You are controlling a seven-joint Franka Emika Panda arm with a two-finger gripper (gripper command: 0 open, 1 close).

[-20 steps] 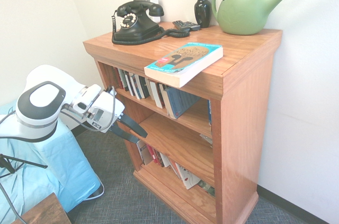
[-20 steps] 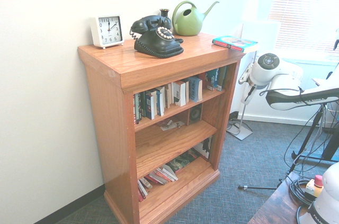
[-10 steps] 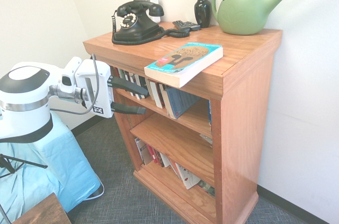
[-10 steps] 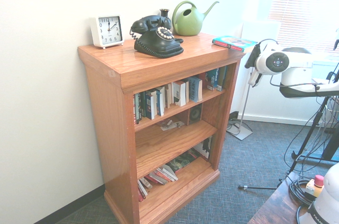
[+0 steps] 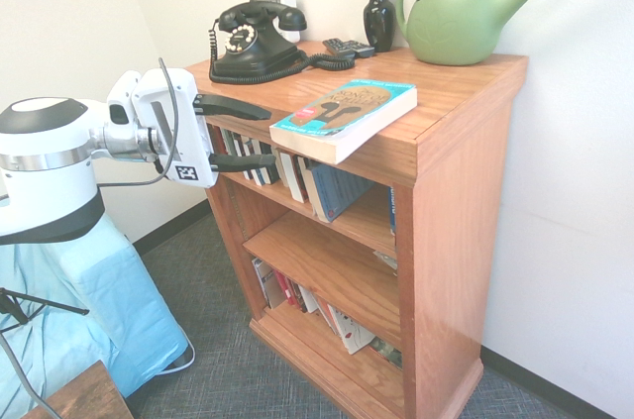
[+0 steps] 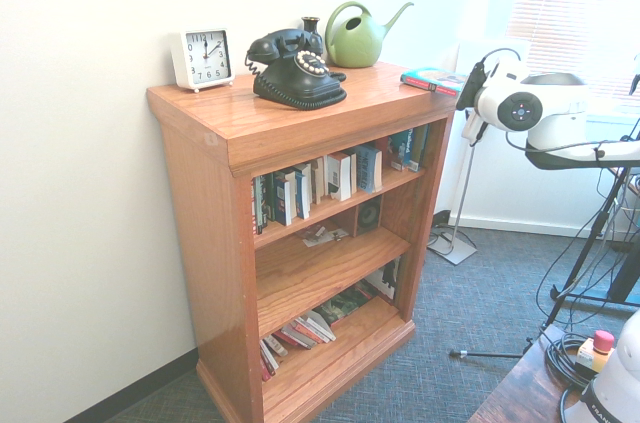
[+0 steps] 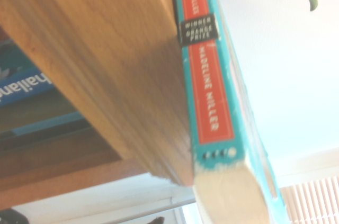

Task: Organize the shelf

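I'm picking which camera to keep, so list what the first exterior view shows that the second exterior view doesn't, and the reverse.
Only the first exterior view shows a small dark remote beside the vase.

Only the second exterior view shows the white clock on the shelf top and the window blinds.

Both show the gripper, the shelf, the black telephone, the green watering can and the teal book overhanging the top's edge.
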